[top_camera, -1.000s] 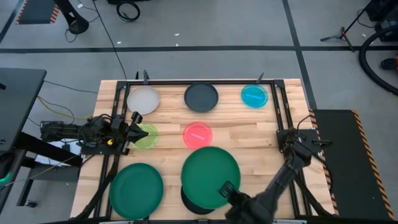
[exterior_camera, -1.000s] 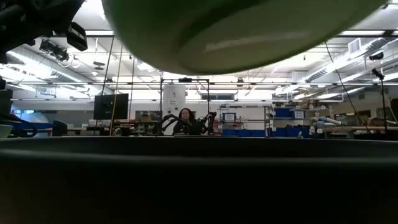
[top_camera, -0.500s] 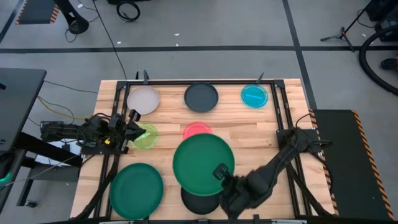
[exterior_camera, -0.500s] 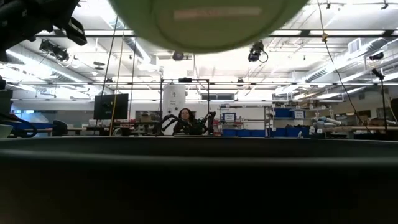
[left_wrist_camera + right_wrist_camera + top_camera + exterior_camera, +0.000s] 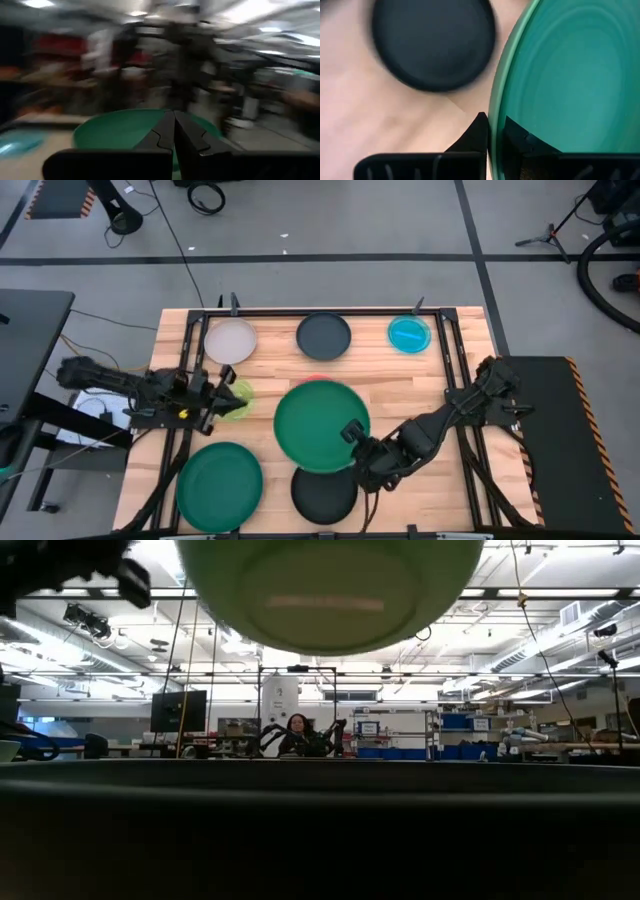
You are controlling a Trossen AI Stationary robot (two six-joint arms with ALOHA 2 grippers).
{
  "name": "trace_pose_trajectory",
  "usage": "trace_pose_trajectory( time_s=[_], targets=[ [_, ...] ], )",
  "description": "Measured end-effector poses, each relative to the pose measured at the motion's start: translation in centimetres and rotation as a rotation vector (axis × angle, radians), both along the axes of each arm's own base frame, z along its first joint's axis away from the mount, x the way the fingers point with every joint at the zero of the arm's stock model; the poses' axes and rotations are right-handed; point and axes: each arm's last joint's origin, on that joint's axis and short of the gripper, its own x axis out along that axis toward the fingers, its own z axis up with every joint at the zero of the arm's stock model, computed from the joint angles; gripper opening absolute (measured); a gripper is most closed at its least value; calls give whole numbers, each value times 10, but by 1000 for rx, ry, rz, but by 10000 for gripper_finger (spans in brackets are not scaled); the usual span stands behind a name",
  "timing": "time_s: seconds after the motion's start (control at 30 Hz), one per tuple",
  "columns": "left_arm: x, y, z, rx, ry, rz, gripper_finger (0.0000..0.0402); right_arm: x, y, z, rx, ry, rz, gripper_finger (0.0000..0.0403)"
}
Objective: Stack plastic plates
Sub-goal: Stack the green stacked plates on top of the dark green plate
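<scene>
While its right hand (image 5: 352, 436) pinches the dark green plate's (image 5: 318, 426) rim aloft, the robot mid-carry must next bring it to the left hand.

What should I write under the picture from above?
Right gripper holds the dark green plate by its rim above the table, covering most of the pink plate.

From my station I saw the wooden surface (image 5: 400, 385) carrying several plates. Along its far edge lay a whitish-grey plate (image 5: 230, 340), a black plate (image 5: 323, 335) and a cyan plate (image 5: 409, 333). A lime plate (image 5: 238, 404) sat near the left side, a sliver of pink plate (image 5: 318, 380) showed mid-surface, and at the near edge rested a large green plate (image 5: 219, 486) and another black plate (image 5: 322, 496).
</scene>
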Motion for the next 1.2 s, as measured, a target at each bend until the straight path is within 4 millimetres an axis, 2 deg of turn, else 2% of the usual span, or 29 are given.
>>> trace_pose_trajectory(
  time_s=[0.07, 0.17, 0.37, 0.53, 0.7, 0.8, 0.97, 1.2],
  targets=[
    [15, 0, 9, -77, 135, 141, 12, -4, -6, -8, -99, -17, -14, 28],
    [38, -1, 17, -140, 382, 220, 23, -3, -12, -17, -211, -33, -30, 28],
    [70, 4, 36, -363, 659, 309, 109, 8, -22, -38, -291, 27, -9, 28],
    [65, 24, 78, -464, 767, 435, 199, 8, -34, -53, -305, 82, -34, 28],
    [57, 40, 100, -569, 794, 503, 257, 8, -40, -63, -294, 110, -42, 28],
    [58, 47, 95, -645, 830, 497, 268, 10, -43, -65, -337, 97, -42, 28],
    [71, 56, 80, -803, 886, 516, 270, 16, -41, -62, -370, 35, 0, 28],
    [96, 56, 62, -826, 963, 494, 270, 20, -39, -62, -325, 10, 10, 28]
  ],
)
